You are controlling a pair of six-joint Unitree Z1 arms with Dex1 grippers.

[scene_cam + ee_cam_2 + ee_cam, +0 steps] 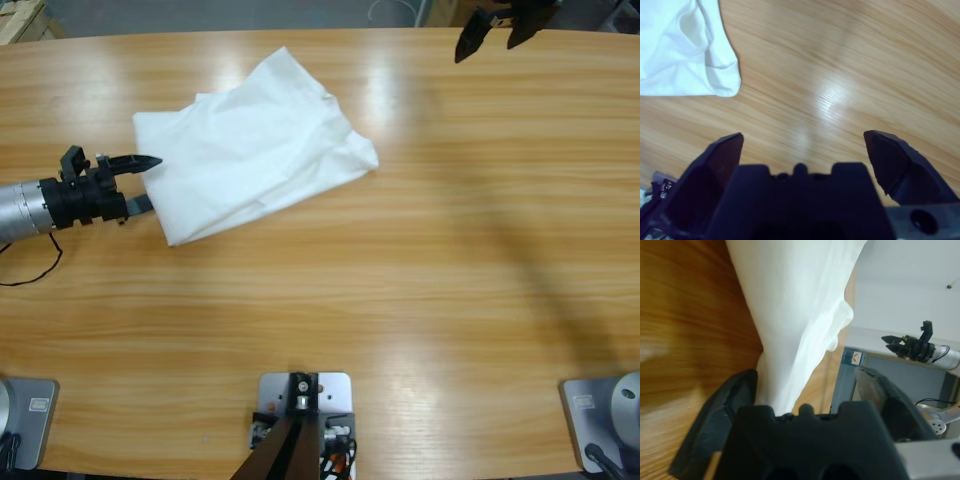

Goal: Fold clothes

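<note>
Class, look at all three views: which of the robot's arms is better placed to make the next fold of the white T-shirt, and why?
Probably the left. The left gripper is at the T-shirt, cloth between its open jaws. The right gripper hangs open, away from it.

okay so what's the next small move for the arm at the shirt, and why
Probably close the left claw. Its jaws stand open around the near edge of the crumpled white cotton T-shirt, with cloth running between them in the left wrist view, while the right claw hangs open, away from it.
</note>
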